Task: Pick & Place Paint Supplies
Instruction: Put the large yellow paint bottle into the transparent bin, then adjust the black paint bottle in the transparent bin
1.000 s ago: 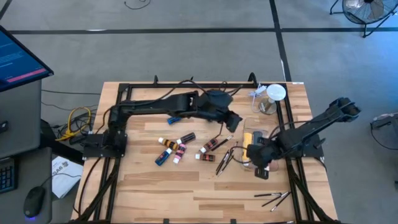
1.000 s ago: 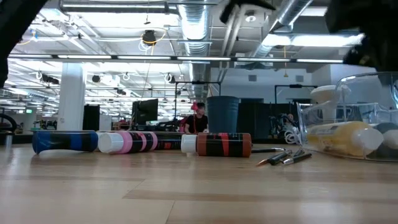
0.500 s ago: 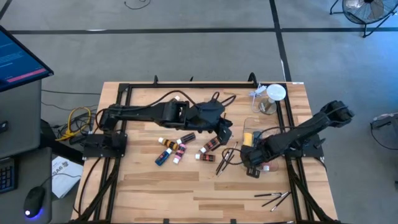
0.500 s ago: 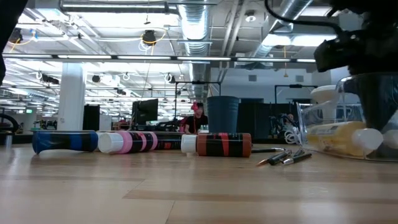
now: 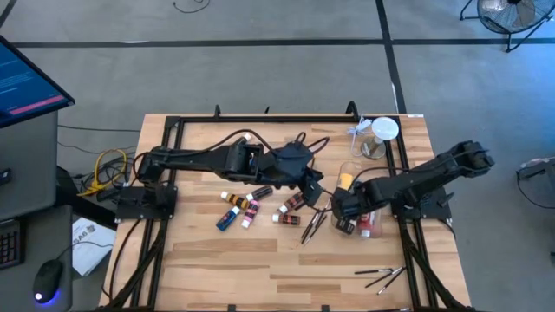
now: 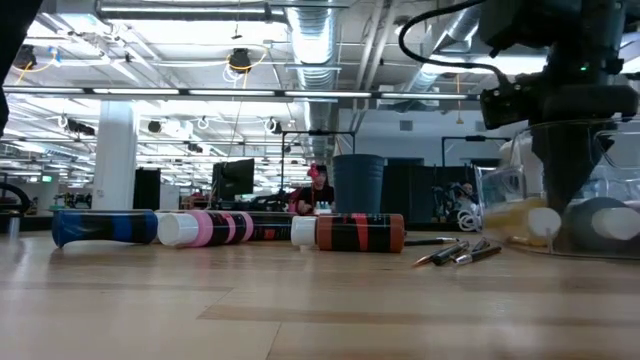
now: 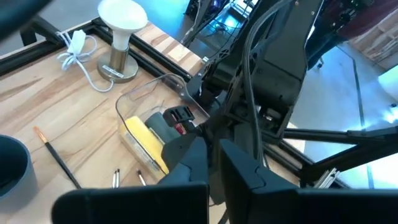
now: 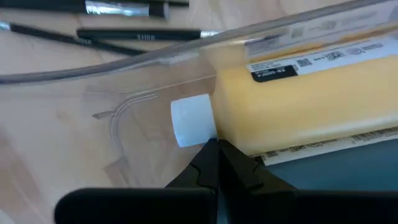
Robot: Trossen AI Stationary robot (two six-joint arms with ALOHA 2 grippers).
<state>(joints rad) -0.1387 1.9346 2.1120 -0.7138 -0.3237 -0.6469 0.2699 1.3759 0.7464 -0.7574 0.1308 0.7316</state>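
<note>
Both right fingers [image 8: 214,163], pressed together, touch the yellow bottle [image 8: 311,99].

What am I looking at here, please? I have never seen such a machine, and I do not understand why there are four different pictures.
This is a robot with two dark arms at a wooden table. Each arm ends in a two-finger gripper. One picture looks straight down from above, one looks level across the table top, and the other two come from a small camera on each wrist.

On the table lie several small paint tubes and thin brushes. A clear container holds a yellow bottle with a white cap.

The left gripper is shut, above the table's middle near the tubes and some other brushes. I cannot see that it holds anything. The right gripper is also shut; its tip is beside the yellow bottle at the container, holding nothing visible.
</note>
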